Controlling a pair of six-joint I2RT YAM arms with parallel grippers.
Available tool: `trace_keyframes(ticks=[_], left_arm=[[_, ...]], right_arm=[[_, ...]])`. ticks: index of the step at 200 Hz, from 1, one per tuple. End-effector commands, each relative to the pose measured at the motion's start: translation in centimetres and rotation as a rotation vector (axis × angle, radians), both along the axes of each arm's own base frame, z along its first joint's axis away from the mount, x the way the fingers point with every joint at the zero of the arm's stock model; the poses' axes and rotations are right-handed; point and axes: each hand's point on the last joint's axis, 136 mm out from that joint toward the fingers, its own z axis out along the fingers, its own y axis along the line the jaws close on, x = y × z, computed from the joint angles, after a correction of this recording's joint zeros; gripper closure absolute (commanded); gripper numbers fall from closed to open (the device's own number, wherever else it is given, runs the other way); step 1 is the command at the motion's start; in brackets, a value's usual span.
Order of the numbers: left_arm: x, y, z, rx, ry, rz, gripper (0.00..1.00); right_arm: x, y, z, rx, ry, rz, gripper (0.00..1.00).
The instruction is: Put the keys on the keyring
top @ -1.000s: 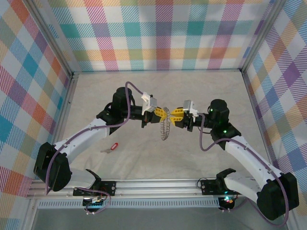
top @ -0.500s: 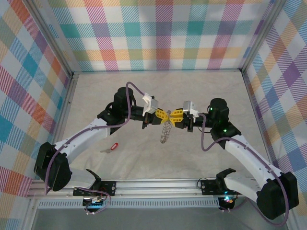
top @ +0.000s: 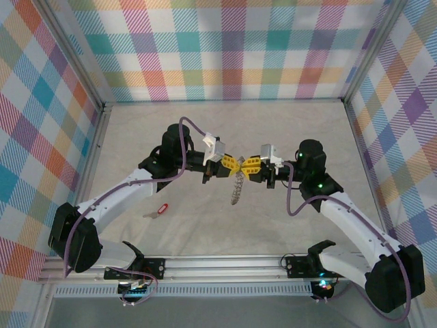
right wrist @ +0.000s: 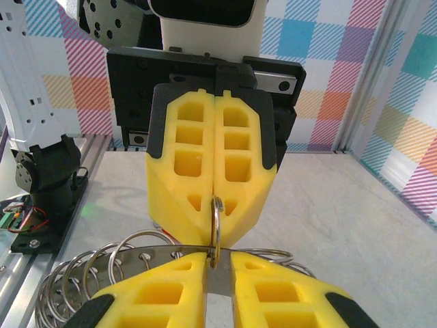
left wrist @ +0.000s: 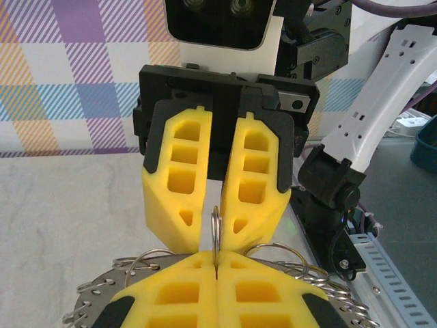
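Far left on the table (top: 293, 123): red-tagged key (top: 162, 209) lying flat, well clear of both arms, nothing touching it. Left gripper (top: 233, 165) is up off the surface at mid-table, pointing right, jaws fully together and pinching the keyring (top: 236, 188), which hangs edge-on below the fingertips, clear of the table. In the left wrist view its yellow fingers meet with no gap, and a small wire loop (left wrist: 216, 229) stands upright out of the seam. The keyring's flat grey plate and its row of little rings spread to either side just beyond the fingertips. Right gripper (top: 244, 166) faces the left one tip to tip, nearly touching, at the same height. Its jaws are narrow, with a slim slot between the pads. The wire loop sits right at the mouth of that slot, and in the right wrist view grey metal shows in the gap. Can't tell whether the right pads are actually pressing on the metal or just standing either side of it.
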Motion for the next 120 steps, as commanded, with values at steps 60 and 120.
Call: trace_keyframes(ticks=[60, 120], left_arm=[[-0.7, -0.5, 1.0, 0.002, -0.038, -0.007, 0.90], [-1.2, 0.0, -0.2, 0.111, -0.045, -0.041, 0.73]], right_arm=[[-1.0, 0.2, 1.3, 0.010, -0.058, 0.043, 1.00], [-0.9, -0.4, -0.5, -0.117, -0.037, 0.007, 1.00]])
